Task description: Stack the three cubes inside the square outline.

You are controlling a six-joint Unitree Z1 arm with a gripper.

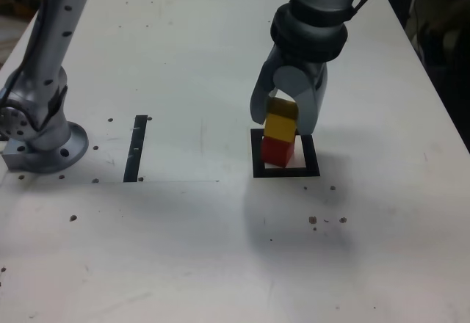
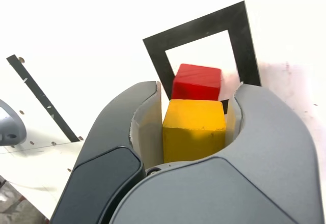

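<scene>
The red cube (image 1: 277, 151) (image 2: 196, 81) sits inside the square outline (image 1: 286, 172) (image 2: 198, 29), toward the exterior view's left side of its white centre. The yellow cube (image 1: 279, 127) (image 2: 193, 130) is held just above it. My gripper (image 1: 283, 125) (image 2: 198, 89) comes down from above, its two grey fingers close against the yellow cube's sides, shut on it. A dark olive patch shows between the fingers above the yellow cube; I cannot tell what it is. No green cube shows clearly in either view.
A narrow black strip (image 1: 136, 147) (image 2: 35, 91) lies on the white table to the exterior view's left of the outline. The arm's base (image 1: 40, 136) (image 2: 10, 124) stands at the far left. The table's right edge (image 1: 440, 95) runs near dark clutter.
</scene>
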